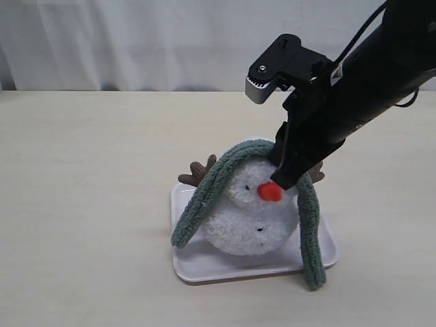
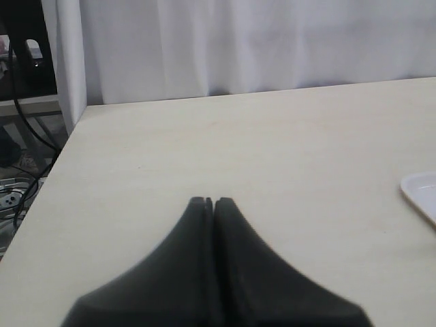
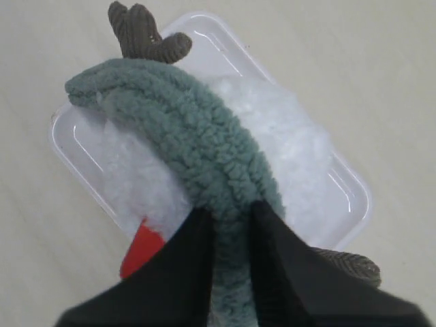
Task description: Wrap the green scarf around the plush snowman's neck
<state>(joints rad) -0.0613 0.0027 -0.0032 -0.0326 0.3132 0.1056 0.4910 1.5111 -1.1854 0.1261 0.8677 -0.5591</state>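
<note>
The plush snowman (image 1: 248, 218) stands on a white tray (image 1: 204, 269), its orange nose (image 1: 270, 191) facing forward. The green scarf (image 1: 204, 194) drapes over the top of its head, one end hanging down each side; the neck crease is uncovered. My right gripper (image 1: 285, 178) reaches down at the head's right side and is shut on the scarf. In the right wrist view the scarf (image 3: 197, 143) runs between the fingers of the right gripper (image 3: 234, 214), over the white plush (image 3: 293, 150). My left gripper (image 2: 209, 202) is shut and empty above bare table, out of the exterior view.
Brown corduroy arms (image 1: 199, 172) stick out behind the snowman. The tray's corner (image 2: 422, 194) shows at the edge of the left wrist view. A white curtain (image 1: 136, 41) hangs behind the table. Cables (image 2: 20, 102) lie beyond the table's edge.
</note>
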